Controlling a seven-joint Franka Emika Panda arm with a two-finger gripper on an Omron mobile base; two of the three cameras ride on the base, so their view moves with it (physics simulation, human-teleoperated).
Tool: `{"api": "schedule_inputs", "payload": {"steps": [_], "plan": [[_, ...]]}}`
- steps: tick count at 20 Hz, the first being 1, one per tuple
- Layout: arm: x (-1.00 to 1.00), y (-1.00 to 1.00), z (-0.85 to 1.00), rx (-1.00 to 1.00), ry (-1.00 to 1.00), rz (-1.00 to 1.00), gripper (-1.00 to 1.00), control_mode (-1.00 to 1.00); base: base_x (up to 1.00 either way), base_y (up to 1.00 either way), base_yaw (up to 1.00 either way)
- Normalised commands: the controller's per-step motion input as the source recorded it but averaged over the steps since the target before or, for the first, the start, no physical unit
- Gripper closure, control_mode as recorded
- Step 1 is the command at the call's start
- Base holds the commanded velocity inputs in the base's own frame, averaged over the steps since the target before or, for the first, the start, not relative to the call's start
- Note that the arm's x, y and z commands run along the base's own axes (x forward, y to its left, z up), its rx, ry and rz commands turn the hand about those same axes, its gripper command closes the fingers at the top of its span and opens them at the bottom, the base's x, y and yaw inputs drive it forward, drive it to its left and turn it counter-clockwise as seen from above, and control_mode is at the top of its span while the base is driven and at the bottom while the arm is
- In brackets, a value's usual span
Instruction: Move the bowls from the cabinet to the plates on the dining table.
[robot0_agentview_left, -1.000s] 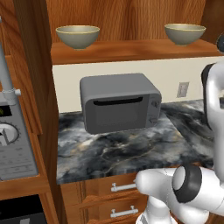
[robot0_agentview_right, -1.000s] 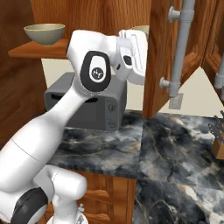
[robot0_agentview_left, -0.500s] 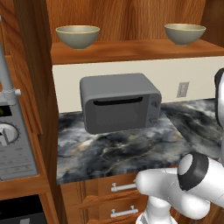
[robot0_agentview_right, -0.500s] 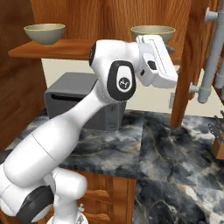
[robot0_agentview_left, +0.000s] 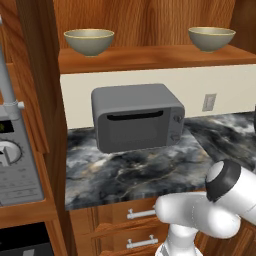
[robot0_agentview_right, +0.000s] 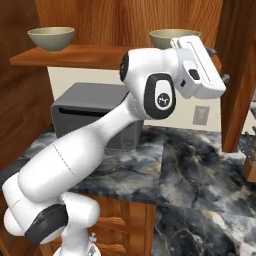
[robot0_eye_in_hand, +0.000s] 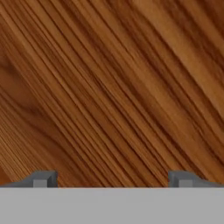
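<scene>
Bowls are seen upright on the wooden shelf (robot0_agentview_left: 150, 57) of the open cabinet (robot0_agentview_left: 150, 20), mouths facing up; being round, no long axis can be given for them. The left bowl (robot0_agentview_left: 89, 41) sits toward the left end of the shelf and the right bowl (robot0_agentview_left: 211, 38) toward the right end, well apart. Each is grey-olive outside with a pale yellowish rim and a small foot, and a tan inside is glimpsed. Below the shelf, a grey toaster oven (robot0_agentview_left: 137, 117) stands on the dark marbled counter (robot0_agentview_left: 130, 172), with a wall outlet (robot0_agentview_left: 209, 102) to its right. In the right base view the white hand is raised just in front of the right bowl, partly covering it. In the hand view the gripper (robot0_eye_in_hand: 113, 179) is shown with its jaws set wide apart and nothing between them, pointed at close wood grain.
</scene>
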Motion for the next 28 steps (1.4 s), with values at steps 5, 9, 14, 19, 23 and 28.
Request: {"api": "schedule_inputs", "payload": {"steps": [5,9,14,19,23,28], "plan": [[0.10,-0.42,0.06,-0.02,-0.02,0.08,-1.00,-1.00,0.00,0.00,0.00],[0.18,-0.35,-0.03,0.00,0.01,0.07,-1.00,-1.00,0.00,0.00,0.00],[-0.07,0.23,-0.02,-0.02,-0.06,0.00,-1.00,-1.00,0.00,0.00,0.00],[-0.23,0.51,0.00,-0.05,-0.10,0.04,-1.00,-1.00,0.00,0.00,0.00],[-0.07,0.44,0.00,0.00,-0.08,0.08,-1.00,-1.00,0.00,0.00,0.00],[0.00,0.36,0.00,0.07,-0.07,0.07,-1.00,-1.00,0.00,0.00,0.00]]}}
